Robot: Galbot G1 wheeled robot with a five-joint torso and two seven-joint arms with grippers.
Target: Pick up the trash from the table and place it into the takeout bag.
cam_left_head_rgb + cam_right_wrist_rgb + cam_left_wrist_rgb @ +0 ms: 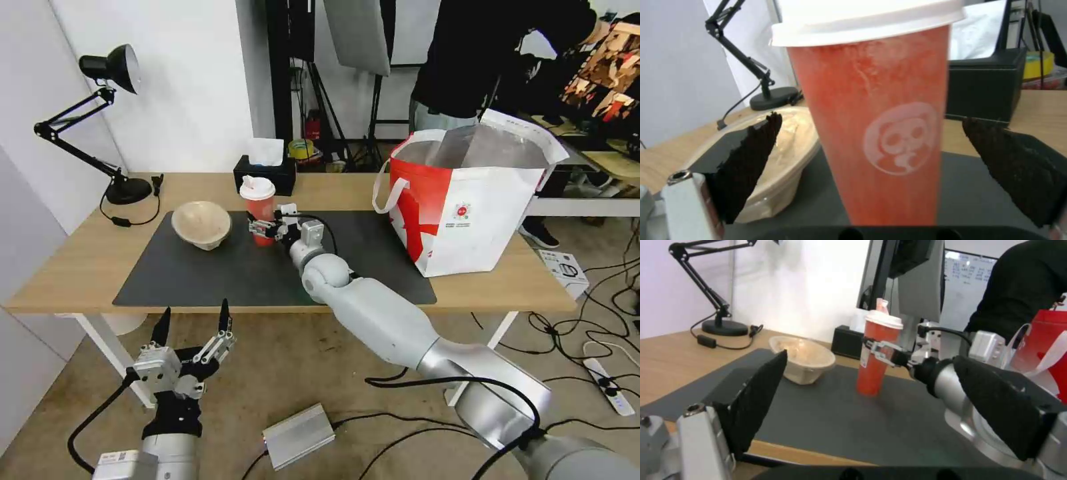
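Note:
A red paper cup (257, 200) with a white lid stands upright on the dark mat (200, 273) of the table (80, 267). My right gripper (263, 227) is open around the cup's lower half, one finger (751, 160) on each side with gaps showing. A beige pulp bowl (202, 224) lies tilted on the mat just left of the cup. The takeout bag (467, 213), white with red panels and foil lining, stands open at the table's right end. My left gripper (195, 313) is open and empty, low in front of the table's near edge.
A black tissue box (265, 175) sits right behind the cup. A black desk lamp (123, 190) stands at the far left corner. A person in black stands behind the bag. Cables and a metal box (298, 437) lie on the floor.

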